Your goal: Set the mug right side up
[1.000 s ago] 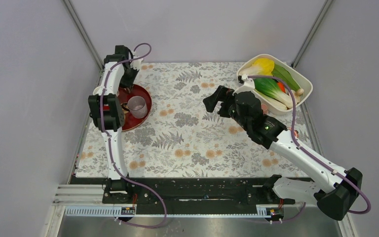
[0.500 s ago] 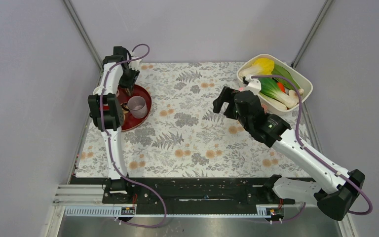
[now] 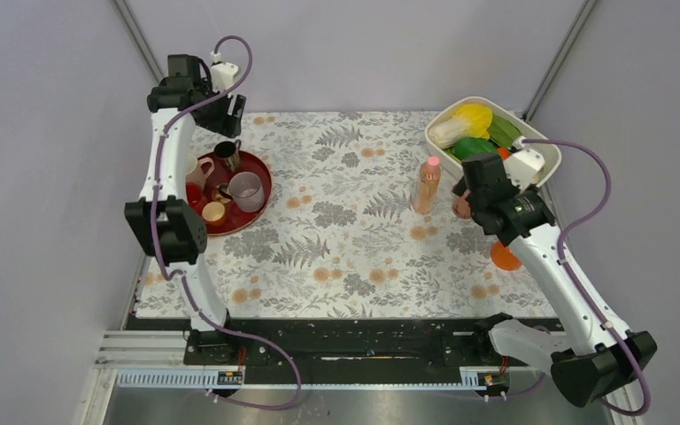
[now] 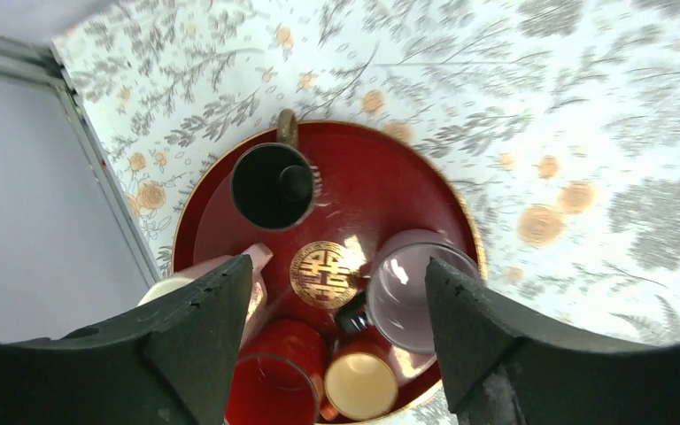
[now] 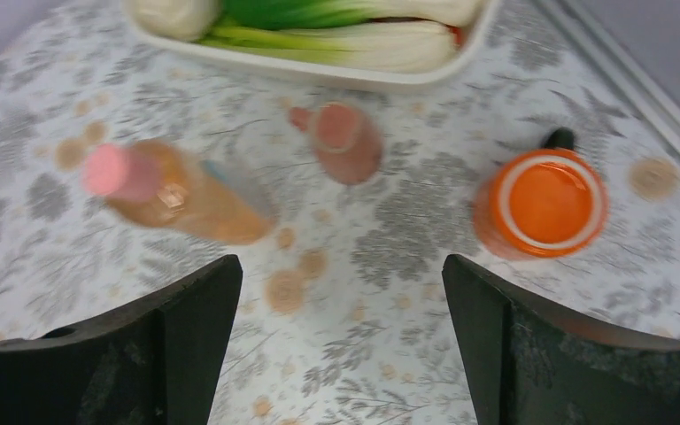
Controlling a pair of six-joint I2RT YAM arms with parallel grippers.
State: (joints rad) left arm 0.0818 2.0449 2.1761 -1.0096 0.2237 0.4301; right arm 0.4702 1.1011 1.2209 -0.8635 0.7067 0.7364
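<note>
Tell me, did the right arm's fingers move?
Yes. The right fingers swung rightward from mid-table, ending close beside the white bin.

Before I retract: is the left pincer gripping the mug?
No, the left pincer is open above the tray, clear of the mug below it.

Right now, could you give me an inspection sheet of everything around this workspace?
Surface: floral mat, lying flat.
Job's things: dark mug on the red tray, seemingly upright.
Clutter: pink mug, clear cup, red mug, tan cup on the tray; bottle, pinkish cup, orange mug, vegetable basin at right.
Grippers: left gripper open above the tray; right gripper open above the mat.
Cables: purple cables along both arms.
Surroundings: grey walls, metal frame.
</note>
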